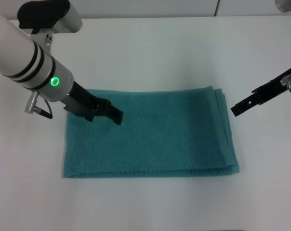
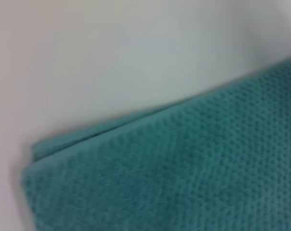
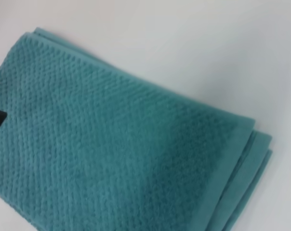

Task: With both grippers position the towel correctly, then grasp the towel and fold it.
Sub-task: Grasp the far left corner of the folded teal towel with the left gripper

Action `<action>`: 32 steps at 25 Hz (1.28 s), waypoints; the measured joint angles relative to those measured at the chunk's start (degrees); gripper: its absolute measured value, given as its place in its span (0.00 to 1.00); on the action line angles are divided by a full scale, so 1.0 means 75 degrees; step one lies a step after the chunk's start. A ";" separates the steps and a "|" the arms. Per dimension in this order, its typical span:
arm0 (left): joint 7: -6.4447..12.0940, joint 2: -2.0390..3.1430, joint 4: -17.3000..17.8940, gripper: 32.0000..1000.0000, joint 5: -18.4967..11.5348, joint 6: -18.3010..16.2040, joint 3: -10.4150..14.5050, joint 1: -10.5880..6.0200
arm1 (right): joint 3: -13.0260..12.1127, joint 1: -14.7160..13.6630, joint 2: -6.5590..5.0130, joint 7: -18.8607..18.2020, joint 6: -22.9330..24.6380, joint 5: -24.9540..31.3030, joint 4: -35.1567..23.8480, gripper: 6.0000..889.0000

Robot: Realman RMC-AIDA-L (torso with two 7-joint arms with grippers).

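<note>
White table [image 1: 150,43] under all. Head view: towel [image 1: 155,139] flat, already layered; left gripper [image 1: 114,113] over its far left corner, jaws wide apart, holding nothing. Right gripper [image 1: 238,109] just beside right edge, jaw state unclear. Wrist views: towel corners only, ungrasped. Judgement: fold not yet begun.

Your left gripper [image 1: 117,115] covers part of the towel [image 1: 155,137] near its far left corner, its finger gap wide, right gripper [image 1: 237,109] with its arm cut off at the head view's edge, the towel cropped in both wrist views
</note>
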 joint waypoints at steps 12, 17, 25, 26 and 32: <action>-0.0067 -0.0081 0.0651 0.85 0.1636 0.0210 0.0026 0.0275 | 0.0007 0.0001 0.0000 0.0017 0.0078 0.0011 -0.0031 0.97; -0.0093 -0.0119 0.0497 0.85 0.2072 0.0063 0.0062 0.0282 | 0.0007 0.0056 0.0000 0.0020 0.0165 0.0011 -0.0001 0.97; -0.0099 -0.0182 0.0158 0.85 0.2013 -0.0267 0.0115 0.0214 | 0.0007 0.0081 0.0000 0.0022 0.0202 0.0010 0.0021 0.97; -0.0099 -0.0188 0.0075 0.85 0.2009 -0.0347 0.0145 0.0204 | 0.0007 0.0084 0.0000 0.0022 0.0204 0.0010 0.0020 0.97; -0.0100 -0.0194 -0.0709 0.85 0.2002 -0.0703 0.0207 0.0046 | 0.0007 0.0084 0.0000 0.0023 0.0284 0.0012 0.0019 0.97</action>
